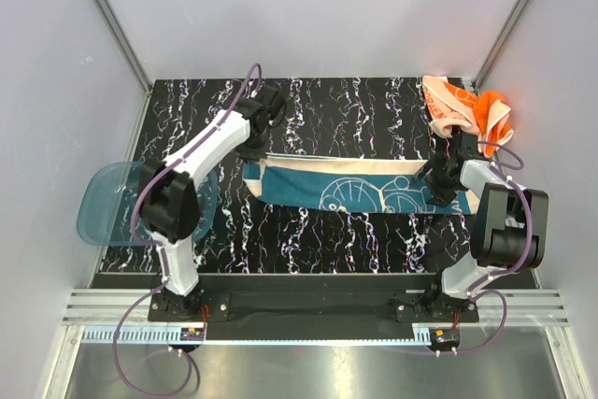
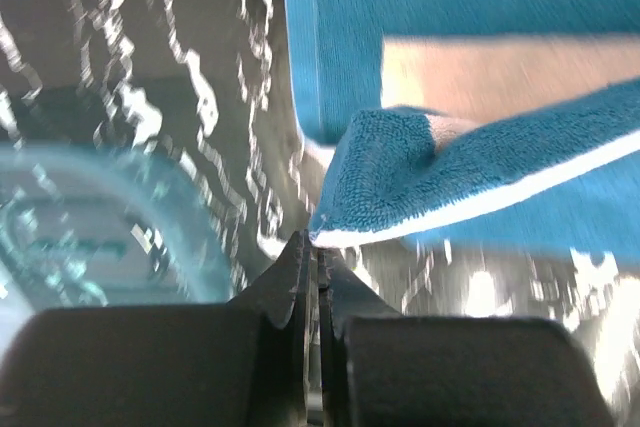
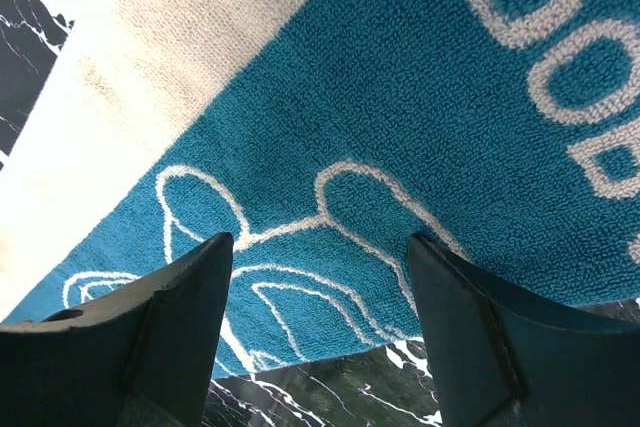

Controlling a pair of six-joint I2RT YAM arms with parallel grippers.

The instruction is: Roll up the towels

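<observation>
We saw the teal towel (image 1: pixel 355 189) laid out flat across the middle of the black marbled table (image 1: pixel 327 109), its long side running left to right. It was folded so that a cream band (image 1: pixel 336 162) of its reverse showed along the far edge, with the teal face nearer the arms. The left gripper (image 2: pixel 315 252) was at the towel's left end with its jaws pressed tight together. The very tip of a left-hand corner met the closed fingertips and looked nipped between them, and that corner stood curled up off the table, its white border showing.

The right gripper (image 3: pixel 320 242) was over the towel's right end with its jaws spread wide and nothing between them. Under the gap lay a white line drawing (image 3: pixel 300 237) printed on the teal. We could not tell whether the fingertips touched the cloth. White block lettering (image 3: pixel 545 17) ran across the teal just beyond the drawing.

The orange towel (image 1: pixel 467 109) lay crumpled in the far right corner of the table, just beyond the right arm's wrist and well apart from the left gripper. Part of its peach reverse was turned up and some white print showed. Neither towel was rolled.

A translucent blue tray (image 1: pixel 103 203) sat at the table's left edge — partly overhanging it and partly beneath the left arm, near the teal towel's left end but not touching it.
</observation>
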